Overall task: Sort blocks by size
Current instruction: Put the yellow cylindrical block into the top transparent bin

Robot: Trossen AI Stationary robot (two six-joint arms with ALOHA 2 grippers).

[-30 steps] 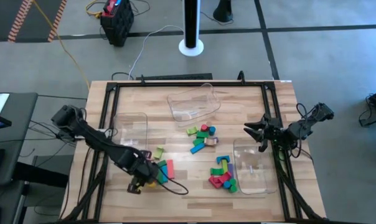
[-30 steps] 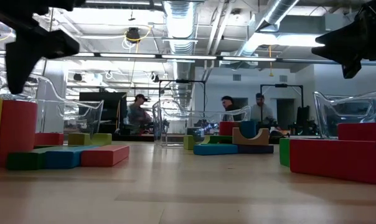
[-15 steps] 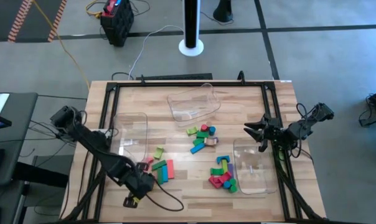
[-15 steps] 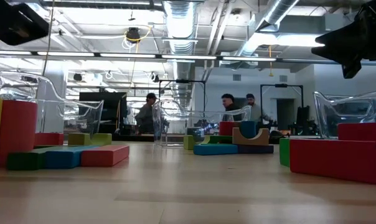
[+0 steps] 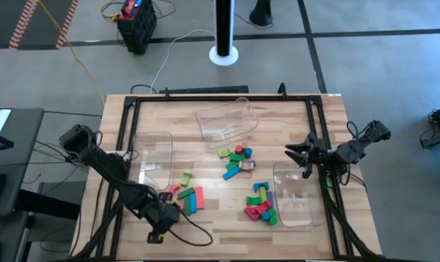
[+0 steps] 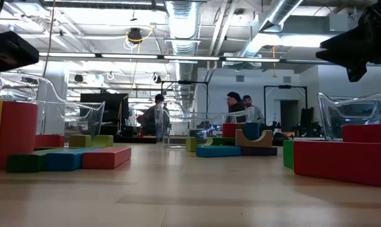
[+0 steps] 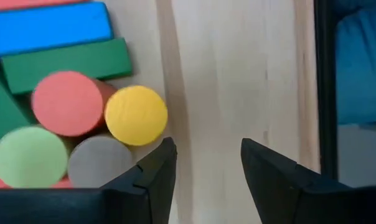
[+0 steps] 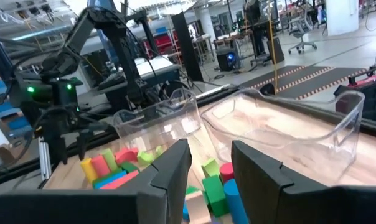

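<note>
L gripper (image 7: 203, 163) part-open, empty | yellow cyl (image 7: 136, 115) beside | R gripper (image 8: 208, 163) apart, empty

My left gripper (image 5: 164, 215) now sits nearer the table's front edge, pulled back off the left cluster of blocks (image 5: 189, 196) it hovered over a second ago, and its fingers have narrowed. Behind the table, the people (image 6: 158, 116) have shifted along the room

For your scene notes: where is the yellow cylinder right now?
In the left wrist view, the yellow cylinder stands on end on the table beside a red cylinder, just ahead of the open left hand.
</note>
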